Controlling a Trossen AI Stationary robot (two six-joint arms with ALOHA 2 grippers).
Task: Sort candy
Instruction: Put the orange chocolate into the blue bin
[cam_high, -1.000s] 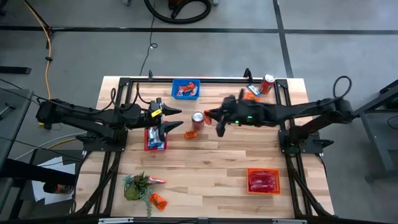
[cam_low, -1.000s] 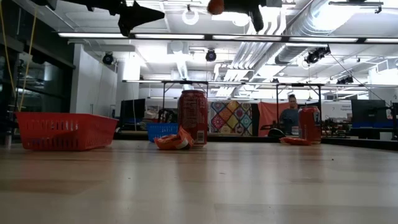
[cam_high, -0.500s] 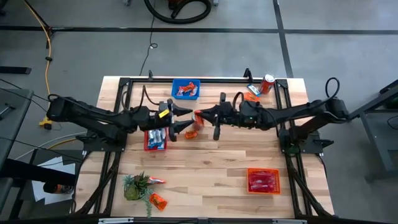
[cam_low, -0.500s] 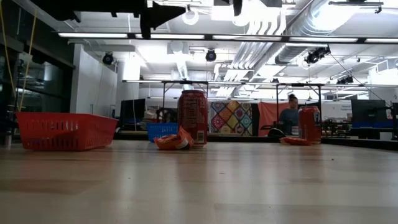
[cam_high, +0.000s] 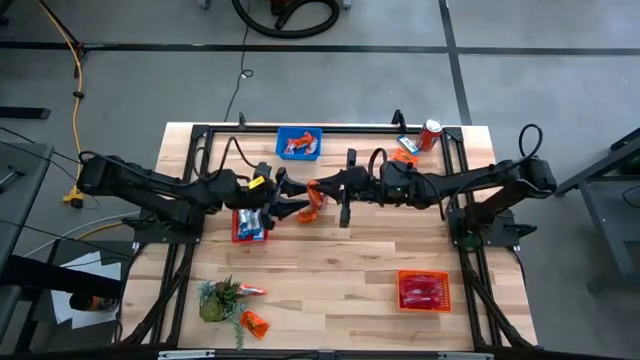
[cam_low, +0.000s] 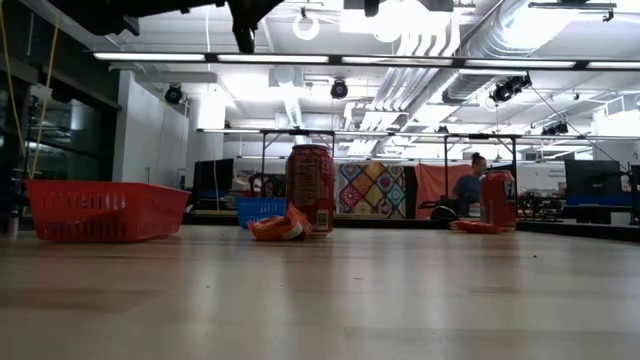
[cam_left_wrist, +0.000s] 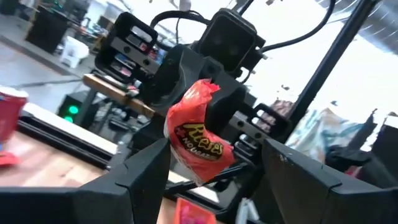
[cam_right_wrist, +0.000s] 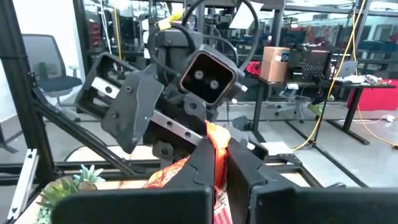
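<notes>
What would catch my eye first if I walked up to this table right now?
Probably the two arms meeting above the middle of the table: the right gripper is shut on an orange candy packet, holding it between the open fingers of the left gripper, like a handover. After that, the red basket near the right front corner.

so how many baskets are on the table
3: blue basket by the table's back edge, red basket under the left arm, orange basket lower right. None seems hidden.
</notes>
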